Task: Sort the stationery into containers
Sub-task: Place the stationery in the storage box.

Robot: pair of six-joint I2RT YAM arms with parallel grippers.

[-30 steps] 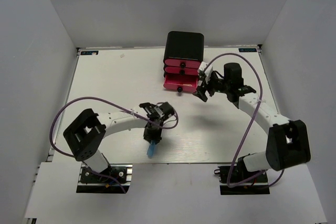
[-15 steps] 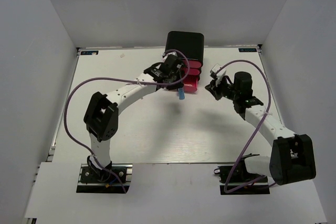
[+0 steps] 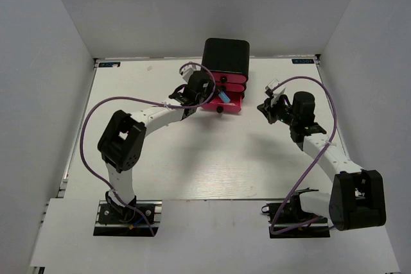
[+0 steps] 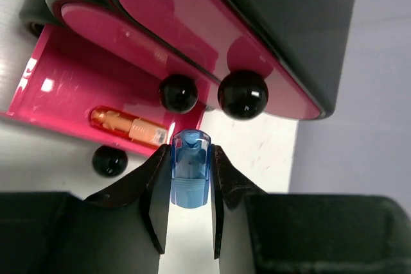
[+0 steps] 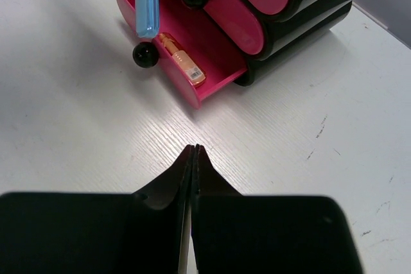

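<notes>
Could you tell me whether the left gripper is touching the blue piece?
Touching. The left wrist view shows the left gripper clamping the blue piece from both sides.

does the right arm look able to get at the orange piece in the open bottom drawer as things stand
Probably not cleanly. The bottom drawer is open and the orange piece lies uncovered, but the left gripper hangs over the drawer holding the blue piece, and the right gripper has its jaws shut.

Glossy plastic is shown by the cabinet (image 3: 226,56), its pink drawers (image 4: 192,24) and black knobs (image 4: 243,94). In front of the cabinet, the blue capsule (image 4: 190,168) is seen as translucent plastic; the table (image 5: 77,133) is matt white, faintly grained.
</notes>
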